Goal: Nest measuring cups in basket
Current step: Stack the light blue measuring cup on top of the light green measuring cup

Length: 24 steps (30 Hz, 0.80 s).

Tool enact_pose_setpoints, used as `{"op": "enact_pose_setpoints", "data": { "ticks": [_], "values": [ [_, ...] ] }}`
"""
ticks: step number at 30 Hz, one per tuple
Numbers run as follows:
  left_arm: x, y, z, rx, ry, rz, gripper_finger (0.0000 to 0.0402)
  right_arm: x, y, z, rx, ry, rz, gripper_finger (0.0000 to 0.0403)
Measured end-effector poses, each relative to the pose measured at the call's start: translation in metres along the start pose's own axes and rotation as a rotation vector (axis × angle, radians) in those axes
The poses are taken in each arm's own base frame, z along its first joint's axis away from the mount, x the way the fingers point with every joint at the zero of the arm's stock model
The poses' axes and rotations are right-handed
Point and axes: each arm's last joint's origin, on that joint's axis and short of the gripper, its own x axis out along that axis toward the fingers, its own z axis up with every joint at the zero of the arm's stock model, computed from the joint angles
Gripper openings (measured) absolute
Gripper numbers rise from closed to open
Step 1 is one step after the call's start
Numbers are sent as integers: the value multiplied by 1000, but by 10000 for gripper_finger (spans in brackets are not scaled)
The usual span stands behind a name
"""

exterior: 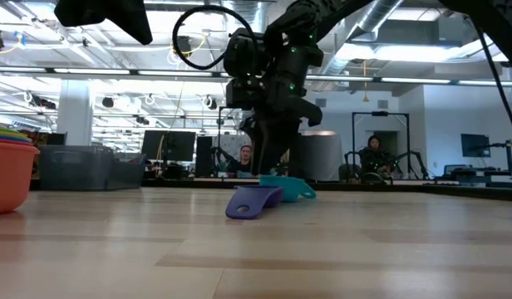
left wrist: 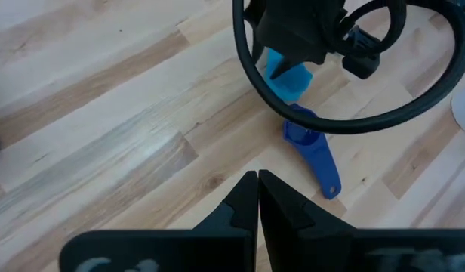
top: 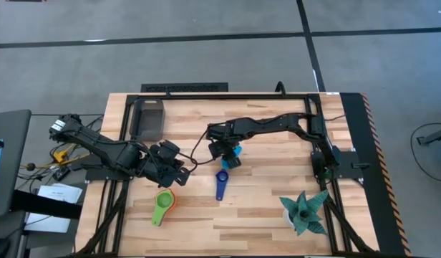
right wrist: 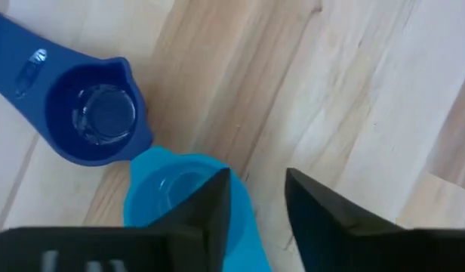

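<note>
On table: 1 light-blue cup (right wrist: 180, 196) under right gripper (right wrist: 257, 198), fingers apart; 1 blue cup (right wrist: 93, 113) beside; left fingers (left wrist: 246, 202) closed.

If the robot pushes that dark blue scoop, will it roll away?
Probably not: the dark blue scoop lies flat with a long handle, so it would likely slide or spin. It looks like thin plastic, so probably light and stiff.

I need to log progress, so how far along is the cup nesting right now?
Done: a stack of cups stands nested on the table, not in the basket. In hand: the right gripper is open over the light blue cup. Left: the blue cup, then basketing everything. The left gripper waits shut.
</note>
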Motion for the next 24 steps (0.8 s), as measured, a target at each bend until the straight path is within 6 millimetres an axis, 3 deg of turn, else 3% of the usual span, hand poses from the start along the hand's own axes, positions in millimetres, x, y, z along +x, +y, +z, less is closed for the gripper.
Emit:
{"op": "enact_pose_setpoints", "data": {
  "ticks": [5,13,20,24],
  "values": [
    [0,-1,-1,-16,18,-9,0,12,2,-13,78,37,17,104],
    [-2,-2,-4,-7,24,-19,0,19,3,-23,154,61,25,93],
    [-3,-2,-4,-53,12,-14,0,15,-6,-21,549,0,-11,14],
    [-3,-2,-4,-90,-19,-8,0,9,-10,-16,830,-73,-22,34]
  ]
}}
